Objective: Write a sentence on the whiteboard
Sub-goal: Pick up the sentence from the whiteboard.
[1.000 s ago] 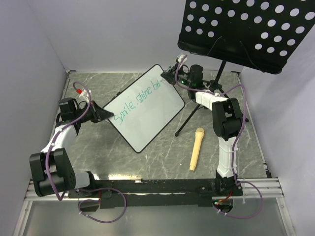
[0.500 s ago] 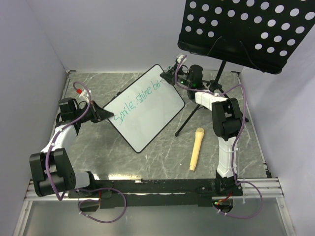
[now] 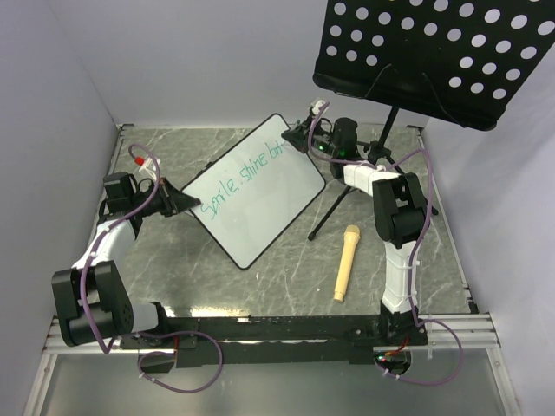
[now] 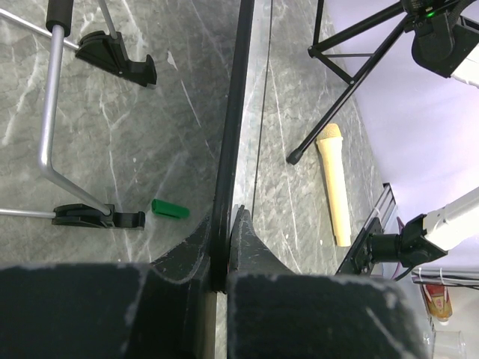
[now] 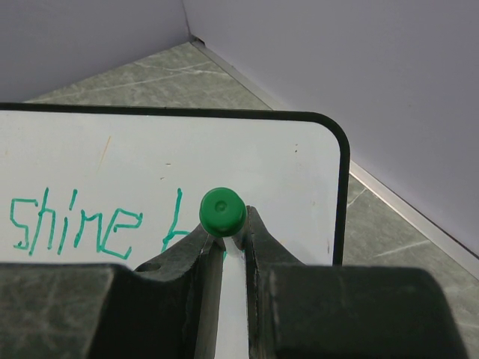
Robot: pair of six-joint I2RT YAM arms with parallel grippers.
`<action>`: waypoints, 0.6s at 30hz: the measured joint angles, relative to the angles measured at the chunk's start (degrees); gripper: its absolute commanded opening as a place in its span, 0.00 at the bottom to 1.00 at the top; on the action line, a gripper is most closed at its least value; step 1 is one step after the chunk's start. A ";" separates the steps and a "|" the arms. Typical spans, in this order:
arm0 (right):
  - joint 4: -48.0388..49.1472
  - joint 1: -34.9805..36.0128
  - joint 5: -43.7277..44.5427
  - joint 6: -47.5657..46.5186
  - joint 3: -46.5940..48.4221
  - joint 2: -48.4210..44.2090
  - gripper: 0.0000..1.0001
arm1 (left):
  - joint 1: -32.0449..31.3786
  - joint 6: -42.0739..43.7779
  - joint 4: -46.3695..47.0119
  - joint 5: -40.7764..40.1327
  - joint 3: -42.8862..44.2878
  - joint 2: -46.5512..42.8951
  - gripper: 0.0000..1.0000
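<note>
The whiteboard (image 3: 264,204) stands tilted on the marble table, and its black frame (image 4: 233,112) is seen edge-on in the left wrist view. My left gripper (image 3: 192,205) (image 4: 227,223) is shut on the frame at the board's near-left corner. The teal sentence (image 3: 244,176) reads "Smile, shine bri" along the upper edge. At the board's far corner (image 5: 329,131), my right gripper (image 3: 300,135) (image 5: 229,223) is shut on a green marker (image 5: 222,212). The marker hides the newest letters after "shine b" (image 5: 78,224), and its tip is hidden.
A black perforated music stand (image 3: 438,52) overhangs the back right, its tripod leg (image 3: 328,217) reaching down beside the board. A beige microphone (image 3: 345,263) (image 4: 334,187) lies to the right of it. A green marker cap (image 4: 171,209) lies by the board's black feet (image 4: 116,54).
My right gripper has shifted slightly toward the front with the marker, and a little more of the last word shows. The left gripper and board have stayed still.
</note>
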 measured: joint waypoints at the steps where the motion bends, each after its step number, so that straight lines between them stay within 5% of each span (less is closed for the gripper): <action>1: 0.15 0.00 0.00 0.00 -0.13 0.00 0.00 | 0.00 -0.02 -0.02 -0.02 0.00 0.04 0.01; 18: 2.51 -0.02 0.50 -0.61 -2.97 -0.70 0.00 | 0.07 -0.07 -0.09 -0.17 0.00 0.22 0.01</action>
